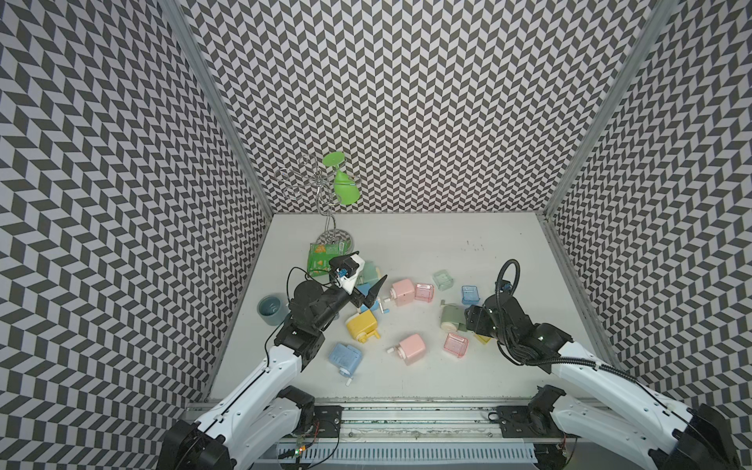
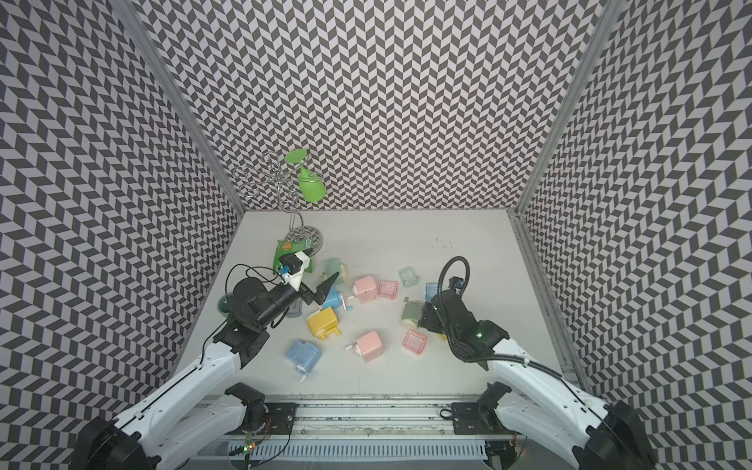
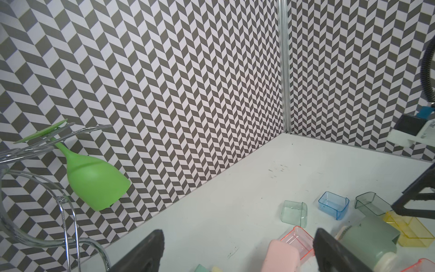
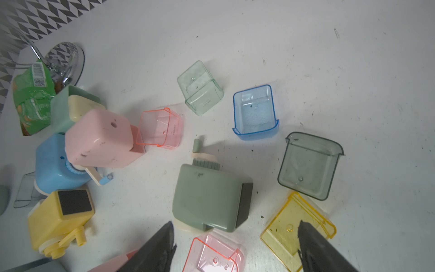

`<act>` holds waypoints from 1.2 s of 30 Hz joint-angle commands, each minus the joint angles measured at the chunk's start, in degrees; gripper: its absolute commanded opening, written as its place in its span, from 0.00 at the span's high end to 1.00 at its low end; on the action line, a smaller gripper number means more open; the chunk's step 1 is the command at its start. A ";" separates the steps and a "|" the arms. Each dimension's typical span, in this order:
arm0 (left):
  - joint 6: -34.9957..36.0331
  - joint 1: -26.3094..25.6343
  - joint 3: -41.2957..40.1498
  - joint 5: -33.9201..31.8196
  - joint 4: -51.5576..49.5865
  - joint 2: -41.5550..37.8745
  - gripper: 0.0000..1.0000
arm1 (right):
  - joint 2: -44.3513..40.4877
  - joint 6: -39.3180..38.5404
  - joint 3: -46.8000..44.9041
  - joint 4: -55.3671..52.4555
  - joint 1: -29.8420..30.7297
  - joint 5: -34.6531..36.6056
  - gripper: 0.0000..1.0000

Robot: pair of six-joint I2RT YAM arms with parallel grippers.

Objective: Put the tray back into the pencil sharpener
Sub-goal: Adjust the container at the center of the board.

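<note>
Several sharpeners and loose trays are scattered over the table point(image 1: 407, 244), so I'd call this the picking stage, nothing's grabbed yet. Closest in, the right gripper point(image 4: 235, 223) hangs low with its jaws apart and empty. A pink tray point(image 4: 213, 255) sits on the table under the gap, and one finger is over the yellow tray point(image 4: 282, 228).

Just past those is the sage green sharpener point(image 4: 207, 197), which looks tipped onto its side. Beside it but apart lies a smoky grey-green tray point(image 4: 308, 164). By colour that's my guess for its match, though I can't tell which tray the arm is actually going for. Further out are a blue tray point(image 4: 255, 113) and a pale green tray point(image 4: 200, 88).

Over on the other side the left gripper point(image 3: 237, 233) is up off the table, spread wide, holding nothing.

Next move imo: drop onto one tray's walls, close, then line it up square with the sharpener's slot. The sharpener looks like light plastic, so the left arm probably needs to brace it or it'll just slide.
</note>
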 commanded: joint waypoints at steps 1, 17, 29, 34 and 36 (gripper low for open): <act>0.69 -0.81 0.23 -0.79 -0.33 0.79 0.00 | -2.28 4.25 -1.32 -4.69 1.34 0.67 0.19; 0.32 -3.46 2.46 -0.59 -3.38 3.53 0.00 | -2.34 12.46 -1.98 -6.65 6.64 -2.34 0.32; -2.18 -4.82 3.69 -2.26 -5.27 3.27 0.00 | 4.47 20.12 -1.61 -6.08 10.09 -6.15 0.32; -0.69 -6.37 4.08 -4.50 -6.88 1.82 0.00 | 7.29 19.82 -0.69 -7.53 10.38 -6.19 0.34; -1.06 -6.81 4.44 -5.55 -7.52 1.61 0.00 | 8.18 19.63 -0.33 -7.22 10.39 -6.20 0.35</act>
